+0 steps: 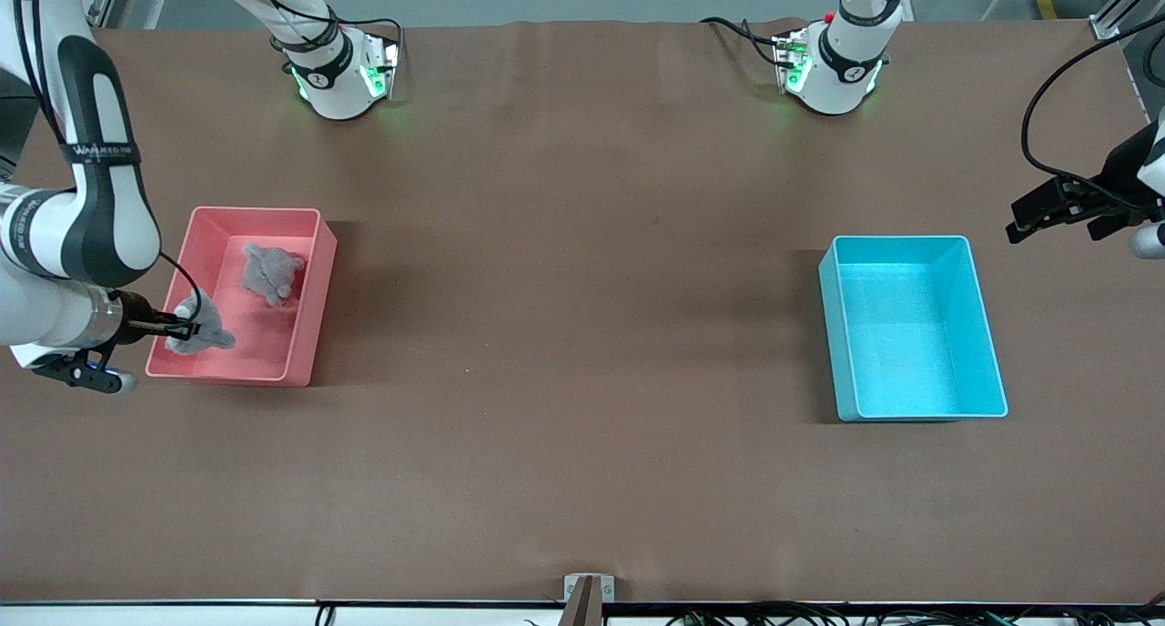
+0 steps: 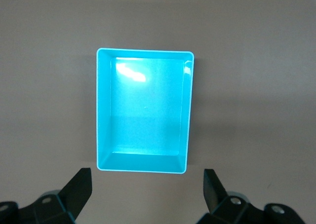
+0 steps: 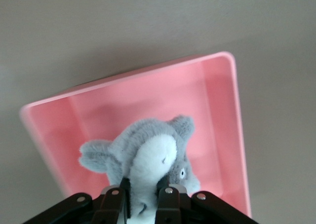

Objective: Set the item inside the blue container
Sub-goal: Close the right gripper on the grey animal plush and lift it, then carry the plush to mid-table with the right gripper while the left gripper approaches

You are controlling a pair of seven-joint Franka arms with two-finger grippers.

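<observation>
Plush toy [image 1: 202, 328] hangs pinched between the jaws of the right gripper [image 1: 182, 326], which is above the pink bin [image 1: 305, 321] at the corner nearest the front camera and the right arm's end of the worktop [image 1: 582, 380]. In the right wrist view the toy [image 3: 148, 160] shows a grey body with a white belly, and the gripper [image 3: 143, 192] presses into it from both sides. A second grey plush [image 1: 270, 273] lies on the pink bin's floor, farther from the front camera than the held one and apart from it.

Blue container [image 1: 987, 353] stands on the worktop toward the left arm's end, well apart from the pink bin. The left gripper [image 1: 1038, 215] hovers over the bare worktop just beside that container, jaws spread wide with nothing between them; in the left wrist view both fingers [image 2: 79, 189] frame the blue container [image 2: 103, 110]
</observation>
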